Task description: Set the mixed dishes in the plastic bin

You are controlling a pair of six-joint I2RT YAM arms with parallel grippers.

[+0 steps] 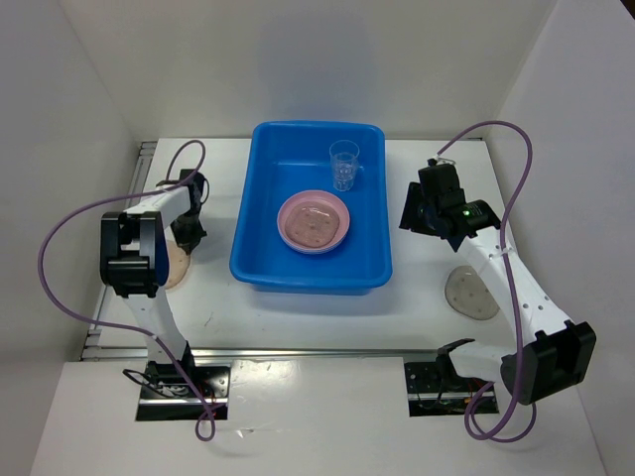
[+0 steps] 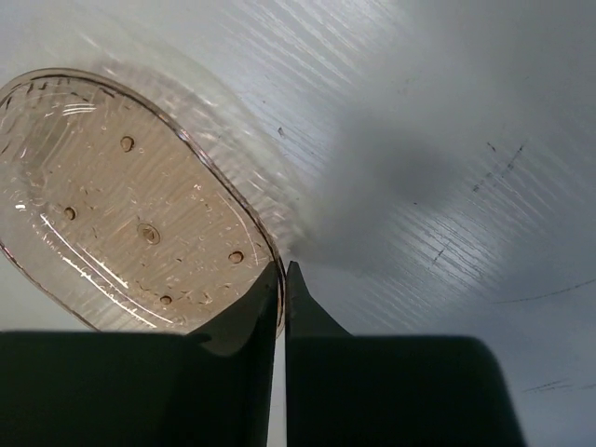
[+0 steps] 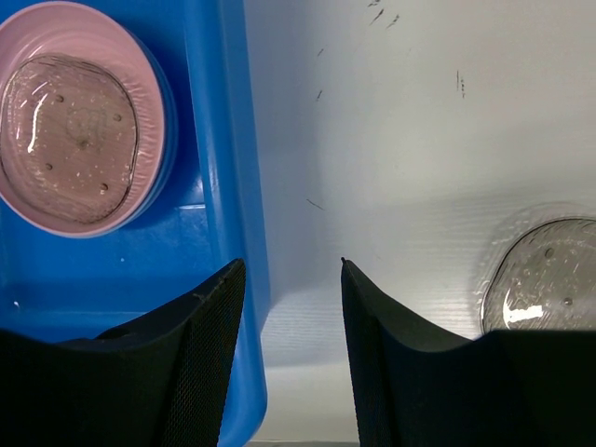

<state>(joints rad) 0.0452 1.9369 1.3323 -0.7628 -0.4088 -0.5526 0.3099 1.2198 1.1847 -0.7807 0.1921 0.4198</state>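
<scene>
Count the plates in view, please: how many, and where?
4. Pink plate in the blue bin, speckled plate nested inside it; left plate on the table, pinched by the left gripper; right plate on the table. Others may hide beneath.

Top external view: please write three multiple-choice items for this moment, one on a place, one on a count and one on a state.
1. Where does the clear cup stand?
A) on the table, left of the bin
B) inside the blue bin, in its far right part
C) on the table by the right arm

2. How many plates lie on the table outside the bin?
A) none
B) two
C) four

3. How do the fingers of the right gripper stand?
A) apart, holding nothing
B) closed on a cup
C) closed on the bin's rim

Key:
1 B: blue walls surround the cup.
2 B: the left clear plate, its rim pinched by the left gripper, and the right clear plate.
3 A: only table and the bin's rim show between them.
</scene>
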